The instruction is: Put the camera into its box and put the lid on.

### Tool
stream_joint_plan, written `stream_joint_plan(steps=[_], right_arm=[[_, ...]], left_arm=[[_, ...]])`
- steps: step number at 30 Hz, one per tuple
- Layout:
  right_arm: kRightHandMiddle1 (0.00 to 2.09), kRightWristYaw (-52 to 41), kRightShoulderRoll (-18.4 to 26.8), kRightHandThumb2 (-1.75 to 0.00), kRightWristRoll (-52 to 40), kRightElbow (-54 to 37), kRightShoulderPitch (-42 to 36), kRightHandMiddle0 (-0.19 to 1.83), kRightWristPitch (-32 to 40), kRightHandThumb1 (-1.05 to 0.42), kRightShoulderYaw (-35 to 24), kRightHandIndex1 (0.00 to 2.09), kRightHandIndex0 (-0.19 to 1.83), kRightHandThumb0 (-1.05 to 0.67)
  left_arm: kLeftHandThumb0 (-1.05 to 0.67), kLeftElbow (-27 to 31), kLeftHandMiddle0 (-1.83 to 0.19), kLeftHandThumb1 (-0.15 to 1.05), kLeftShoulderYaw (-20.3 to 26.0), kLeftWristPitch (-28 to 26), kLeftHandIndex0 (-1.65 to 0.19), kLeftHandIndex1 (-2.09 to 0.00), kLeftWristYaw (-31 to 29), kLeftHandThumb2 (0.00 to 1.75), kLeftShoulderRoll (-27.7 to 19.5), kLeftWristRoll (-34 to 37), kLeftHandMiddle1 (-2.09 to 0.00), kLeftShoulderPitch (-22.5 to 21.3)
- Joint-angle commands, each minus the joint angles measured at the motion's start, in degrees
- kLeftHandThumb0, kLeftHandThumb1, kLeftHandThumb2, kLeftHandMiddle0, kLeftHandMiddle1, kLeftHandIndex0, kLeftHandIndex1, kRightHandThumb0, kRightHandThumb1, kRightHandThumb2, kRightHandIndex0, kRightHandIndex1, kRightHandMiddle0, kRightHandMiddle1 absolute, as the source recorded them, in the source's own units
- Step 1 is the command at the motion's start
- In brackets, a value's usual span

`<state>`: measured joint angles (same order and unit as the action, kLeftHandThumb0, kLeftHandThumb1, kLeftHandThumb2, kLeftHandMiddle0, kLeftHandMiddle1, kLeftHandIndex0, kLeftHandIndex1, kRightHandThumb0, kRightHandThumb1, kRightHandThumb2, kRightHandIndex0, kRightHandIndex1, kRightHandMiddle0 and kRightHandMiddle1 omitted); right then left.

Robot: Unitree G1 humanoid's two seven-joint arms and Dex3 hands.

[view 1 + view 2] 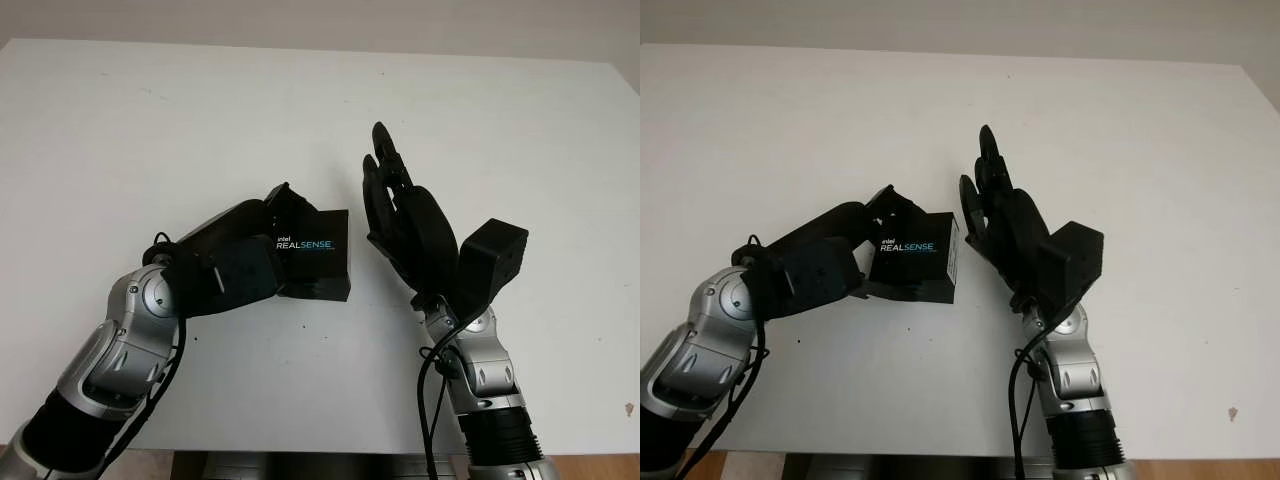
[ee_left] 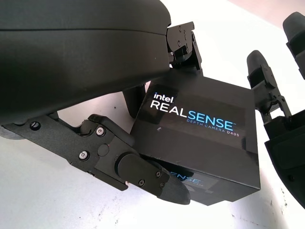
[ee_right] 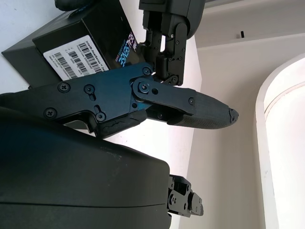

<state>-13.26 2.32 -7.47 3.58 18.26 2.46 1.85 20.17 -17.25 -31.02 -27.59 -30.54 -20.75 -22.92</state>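
Note:
The black camera box (image 1: 318, 256), with "intel REALSENSE" printed on its lid, sits near the middle of the white table (image 1: 150, 130). The lid is on the box, and the camera itself is hidden. My left hand (image 1: 284, 243) is shut on the box from its left side; one finger (image 2: 183, 40) lies along the far edge and another finger (image 2: 143, 174) presses the near side. My right hand (image 1: 392, 200) is open and raised just right of the box, palm toward it and not touching it. The barcode label (image 3: 74, 57) shows on the box's right side.
The table's right edge (image 1: 625, 150) runs well away from my right arm. A black cable (image 1: 428, 400) hangs along the right forearm. A small dark speck (image 1: 628, 409) lies at the front right corner.

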Motion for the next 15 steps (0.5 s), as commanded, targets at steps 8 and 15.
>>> stream_joint_plan(steps=[8, 15], right_arm=[[0.04, 0.06, -0.17, -0.61, 0.46, -0.20, -0.69, -0.19, -0.01, -1.05, 0.45, 0.00, -0.19, -0.76], [0.02, 0.07, -0.40, -0.62, 0.50, -0.14, -0.78, -0.19, -0.02, -1.05, 0.69, 0.00, -0.19, -0.74]], left_arm=[[-0.46, 0.96, 0.08, 1.05, -1.71, -3.18, 0.17, -1.31, -2.85, 0.17, 2.89, 0.11, -1.59, -2.64], [-0.46, 1.45, 0.06, 1.05, -1.79, -6.20, 0.19, -1.38, -4.67, 0.16, 3.16, 0.33, -1.63, -3.91]])
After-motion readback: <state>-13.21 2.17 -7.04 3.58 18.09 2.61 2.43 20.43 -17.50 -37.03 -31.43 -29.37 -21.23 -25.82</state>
